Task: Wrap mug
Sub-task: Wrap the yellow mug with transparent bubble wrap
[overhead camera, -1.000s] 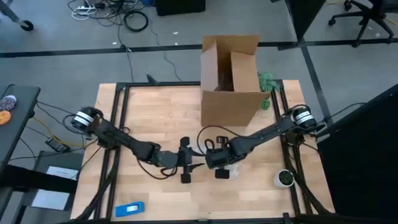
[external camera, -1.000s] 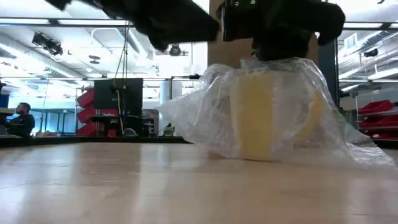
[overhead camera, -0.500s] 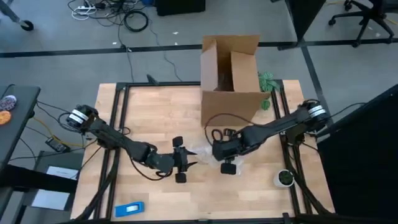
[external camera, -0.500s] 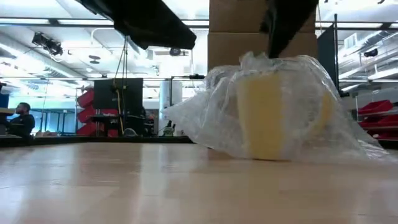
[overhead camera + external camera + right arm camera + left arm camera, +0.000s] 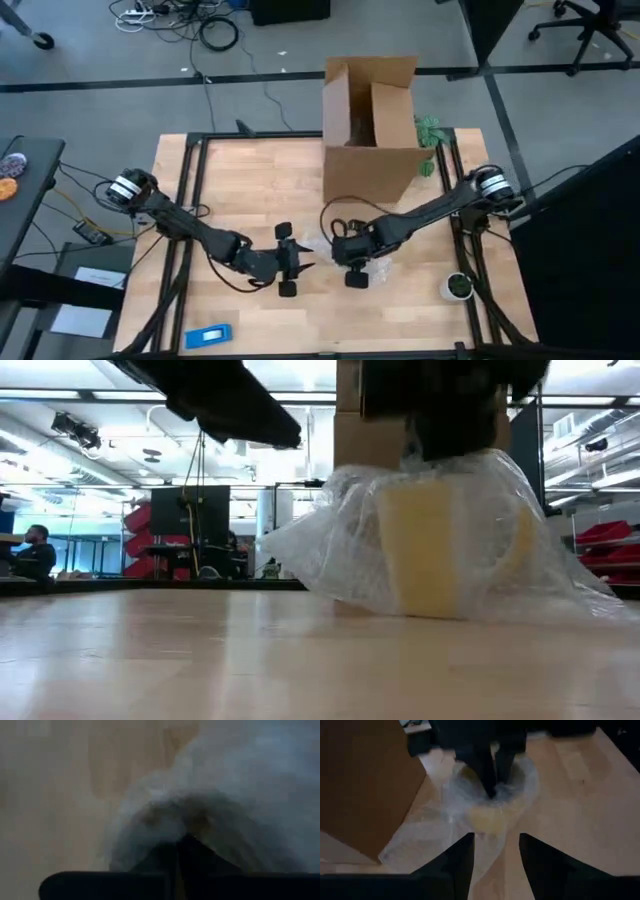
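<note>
- Though veiled by clear bubble wrap (image 5: 320, 550), showed as one pale yellowish mug (image 5: 430, 555), upright on the worktop (image 5: 250, 190).
- Counted two grippers, one cardboard box (image 5: 368, 125), one blue item (image 5: 208, 336) at the worktop's near edge.
- Right gripper (image 5: 357, 262) sat directly atop the mug, jaws pressed together, pinching wrap.
- Left gripper (image 5: 285, 260) hung just beside, jaws spread, mug beyond them.
</note>
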Controlling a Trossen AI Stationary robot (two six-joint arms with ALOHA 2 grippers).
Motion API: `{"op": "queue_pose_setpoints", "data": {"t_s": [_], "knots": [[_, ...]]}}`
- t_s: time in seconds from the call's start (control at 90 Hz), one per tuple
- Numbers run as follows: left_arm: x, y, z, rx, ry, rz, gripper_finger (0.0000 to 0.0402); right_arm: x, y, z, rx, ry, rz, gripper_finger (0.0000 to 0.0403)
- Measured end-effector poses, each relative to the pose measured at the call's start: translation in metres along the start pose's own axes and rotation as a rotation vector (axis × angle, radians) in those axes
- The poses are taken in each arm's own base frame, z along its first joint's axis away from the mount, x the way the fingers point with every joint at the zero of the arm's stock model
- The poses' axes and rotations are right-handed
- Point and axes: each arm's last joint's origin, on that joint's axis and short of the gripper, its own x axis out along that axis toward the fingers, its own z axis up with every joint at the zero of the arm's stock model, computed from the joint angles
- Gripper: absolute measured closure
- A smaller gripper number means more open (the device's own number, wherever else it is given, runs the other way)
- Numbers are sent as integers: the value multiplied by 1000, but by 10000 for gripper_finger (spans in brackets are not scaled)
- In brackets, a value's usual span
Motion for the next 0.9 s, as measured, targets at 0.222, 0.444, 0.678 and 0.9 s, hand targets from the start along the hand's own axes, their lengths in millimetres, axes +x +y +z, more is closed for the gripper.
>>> {"op": "queue_pose_setpoints", "data": {"t_s": [0.222,0.444,0.678,0.9], "knots": [[-1,-1,-2,-8,14,-2,259,10,-8,1,13,49,31,403],[-1,-1,-2,-7,16,1,259,-50,-10,7,10,-75,38,402],[-1,-1,-2,-12,18,5,259,-99,-12,1,63,-201,88,402],[-1,-1,-2,-13,18,5,259,-85,-9,-2,72,-166,81,402]]}}
